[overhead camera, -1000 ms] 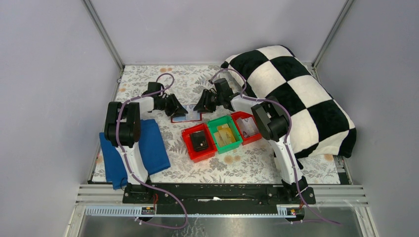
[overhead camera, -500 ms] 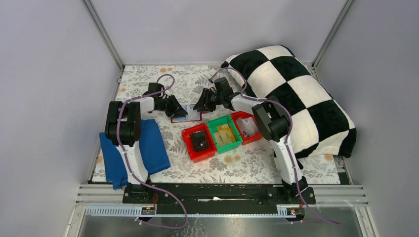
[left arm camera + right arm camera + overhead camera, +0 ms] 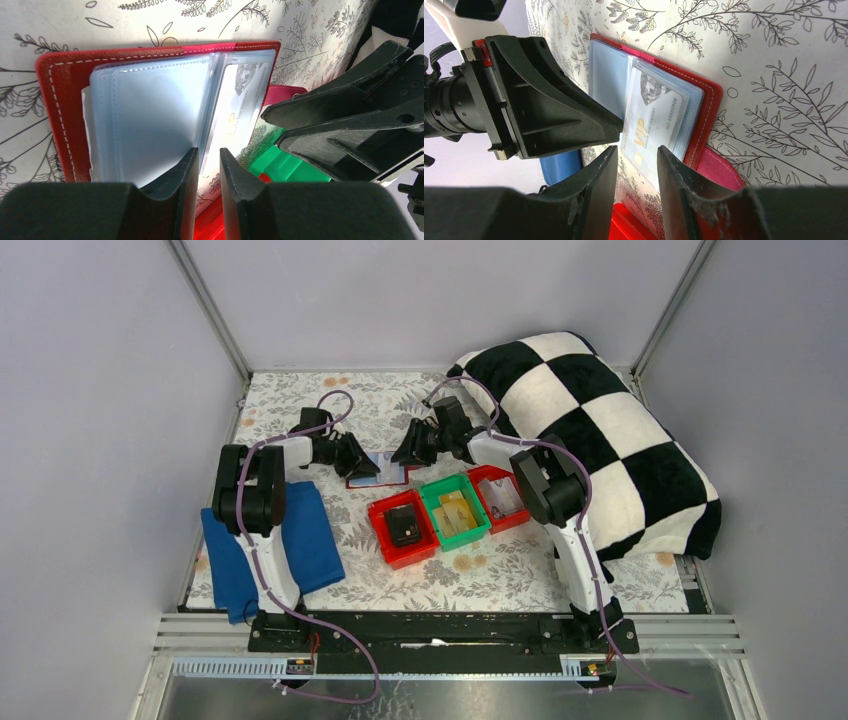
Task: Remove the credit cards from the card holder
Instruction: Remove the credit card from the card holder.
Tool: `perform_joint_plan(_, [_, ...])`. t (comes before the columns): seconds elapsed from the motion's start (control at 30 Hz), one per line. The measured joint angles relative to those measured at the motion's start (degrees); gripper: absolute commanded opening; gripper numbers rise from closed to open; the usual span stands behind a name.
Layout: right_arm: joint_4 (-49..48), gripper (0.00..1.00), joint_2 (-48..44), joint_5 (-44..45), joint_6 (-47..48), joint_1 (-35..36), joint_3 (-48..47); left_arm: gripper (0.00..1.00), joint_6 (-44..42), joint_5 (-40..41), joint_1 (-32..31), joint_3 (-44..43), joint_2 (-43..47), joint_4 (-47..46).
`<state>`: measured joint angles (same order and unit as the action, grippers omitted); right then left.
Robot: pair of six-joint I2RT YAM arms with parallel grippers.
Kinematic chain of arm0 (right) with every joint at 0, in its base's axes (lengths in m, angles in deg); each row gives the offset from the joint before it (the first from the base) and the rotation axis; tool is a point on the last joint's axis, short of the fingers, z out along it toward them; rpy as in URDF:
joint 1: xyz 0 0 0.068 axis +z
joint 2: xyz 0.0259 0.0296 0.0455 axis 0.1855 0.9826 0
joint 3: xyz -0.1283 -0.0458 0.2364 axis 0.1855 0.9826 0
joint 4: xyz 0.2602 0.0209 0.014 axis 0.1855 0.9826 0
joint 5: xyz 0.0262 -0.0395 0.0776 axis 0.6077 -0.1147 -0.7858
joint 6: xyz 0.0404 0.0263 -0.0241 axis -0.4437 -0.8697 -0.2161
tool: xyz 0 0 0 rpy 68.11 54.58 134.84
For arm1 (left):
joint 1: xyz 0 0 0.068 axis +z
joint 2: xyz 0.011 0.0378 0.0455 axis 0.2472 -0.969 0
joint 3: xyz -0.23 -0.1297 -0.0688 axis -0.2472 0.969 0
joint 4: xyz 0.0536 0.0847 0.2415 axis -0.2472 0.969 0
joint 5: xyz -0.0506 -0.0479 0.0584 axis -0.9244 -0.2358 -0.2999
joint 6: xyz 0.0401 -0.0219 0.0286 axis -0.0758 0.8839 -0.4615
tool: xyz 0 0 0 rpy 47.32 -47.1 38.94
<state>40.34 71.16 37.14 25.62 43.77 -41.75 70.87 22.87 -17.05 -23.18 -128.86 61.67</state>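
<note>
Floral-print tabletop [image 3: 300,405], grey walls around. The dark red folding card holder [image 3: 710,107] lies open and flat, with a red plastic bin [image 3: 445,482] just on its near side. A whitish "VIP" credit card [image 3: 651,120] sits in its right-hand clear sleeve. I see the left end effector [image 3: 207,155] with fingers narrowly apart around the sleeve edge; I can't tell if it is pinching. Over the card, the right end effector [image 3: 636,152] has its fingers apart.

The card holder [image 3: 56,107] looks like smooth red leather with pale stitching. Its sleeves [image 3: 150,115] are glossy clear plastic, and the credit card [image 3: 651,125] is glossy too. The left gripper [image 3: 207,152] and right gripper [image 3: 636,150] are matt black plastic.
</note>
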Motion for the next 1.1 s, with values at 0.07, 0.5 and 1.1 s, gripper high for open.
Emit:
perform_joint_plan(0.07, [0.0, 0.42, 0.02, -0.02, 0.0, 0.0, 0.0, 0.25, -0.02, 0.0, 0.02, 0.0, 0.0, 0.0])
perform_joint_plan(0.5, [-0.07, 0.42, 1.33, -0.31, -0.26, 0.02, -0.31, 0.24, -0.11, 0.0, 0.02, 0.0, 0.0, 0.0])
perform_joint_plan(1.1, [-0.04, 0.42, 1.53, -0.28, -0.26, 0.04, -0.59, 0.2, -0.2, -0.63, 0.02, -0.33, -1.05, -0.09])
